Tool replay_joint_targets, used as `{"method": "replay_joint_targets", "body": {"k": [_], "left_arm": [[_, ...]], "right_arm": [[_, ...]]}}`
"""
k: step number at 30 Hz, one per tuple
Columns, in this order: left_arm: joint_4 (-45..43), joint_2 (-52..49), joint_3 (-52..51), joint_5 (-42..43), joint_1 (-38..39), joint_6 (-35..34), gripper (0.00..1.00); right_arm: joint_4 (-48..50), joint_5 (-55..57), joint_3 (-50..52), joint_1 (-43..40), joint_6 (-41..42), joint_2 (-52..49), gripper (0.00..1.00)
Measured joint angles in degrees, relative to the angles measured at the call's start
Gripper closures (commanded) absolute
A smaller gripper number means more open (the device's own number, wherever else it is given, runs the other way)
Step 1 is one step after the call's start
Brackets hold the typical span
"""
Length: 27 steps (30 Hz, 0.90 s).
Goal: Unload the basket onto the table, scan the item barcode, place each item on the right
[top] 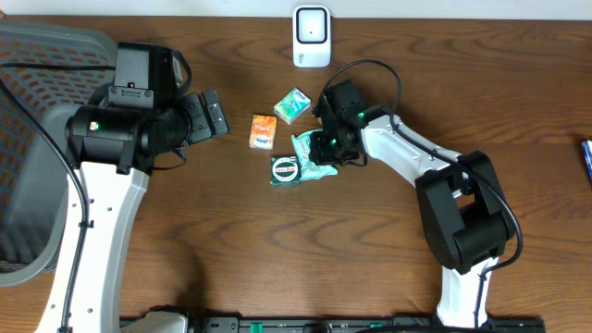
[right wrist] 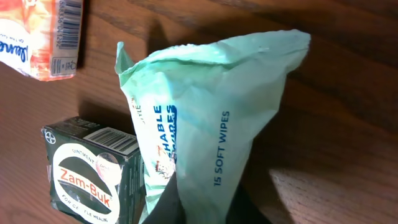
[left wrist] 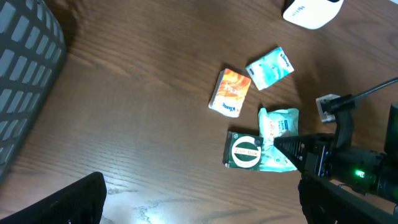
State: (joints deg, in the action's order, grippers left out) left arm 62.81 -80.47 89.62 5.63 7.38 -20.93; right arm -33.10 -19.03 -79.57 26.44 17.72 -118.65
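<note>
My right fingers (right wrist: 205, 208) are pinched onto the near end of the pale green soft plastic wipes pack (right wrist: 211, 106); the pack bunches narrow where I hold it and fans wide away from me; the print "15 SOFT WIPES" runs along its side; I cannot tell whether it is resting on the brown wooden counter (right wrist: 348, 124) or lifted clear of it. Just to its left, touching it, sits the dark green square cardboard Zam-Buk box (right wrist: 87, 174); its round white label faces up, a barcode strip shows on one side face, and the pack overlaps its right edge. Beyond the box and apart from it lies the orange and white soft tissue packet (right wrist: 43, 31), with a barcode showing on its end. From overhead, the teal and white tissue packet (top: 292, 104) lies tilted just beyond my right fingers, near the orange one; farther off, at the counter's far edge, stands the white rounded plastic scanner (top: 312, 37), well apart from the wipes pack. My left fingers (top: 209, 113) are spread wide with nothing between them, hanging over bare wood to the left of the orange packet; behind that arm is the grey slotted plastic basket.
</note>
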Motion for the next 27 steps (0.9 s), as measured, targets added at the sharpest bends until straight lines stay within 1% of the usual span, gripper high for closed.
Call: {"method": "replay_joint_targets", "body": {"k": [3,6,10,17,21,24,27], "left_arm": [[0.00,0.00,0.00,0.00,0.00,0.00,0.02],[0.02,0.00,0.00,0.02,0.00,0.00,0.02],[0.02,0.00,0.00,0.02,0.00,0.00,0.02],[0.00,0.00,0.00,0.00,0.00,0.00,0.02],[0.02,0.00,0.00,0.00,0.00,0.00,0.02],[0.00,0.00,0.00,0.00,0.00,0.00,0.03],[0.02,0.00,0.00,0.00,0.00,0.00,0.02]], "right_arm": [[-2.03,1.31,-0.48,-0.24,0.07,0.42,0.98],[-5.20,5.70,-0.90,-0.59,0.07,1.42,0.98],[-8.31,16.13,-1.05,-0.48,0.04,3.63,0.98],[-14.12,42.14,-1.22,1.36,0.24,6.34,0.99],[-16.09,54.40,-1.22,2.40,0.72,6.34,0.99],[-15.78,60.24,-0.85,2.27,0.81,6.32,0.99],[-15.41,63.10,-0.22,1.81,0.94,6.25,0.99]]}}
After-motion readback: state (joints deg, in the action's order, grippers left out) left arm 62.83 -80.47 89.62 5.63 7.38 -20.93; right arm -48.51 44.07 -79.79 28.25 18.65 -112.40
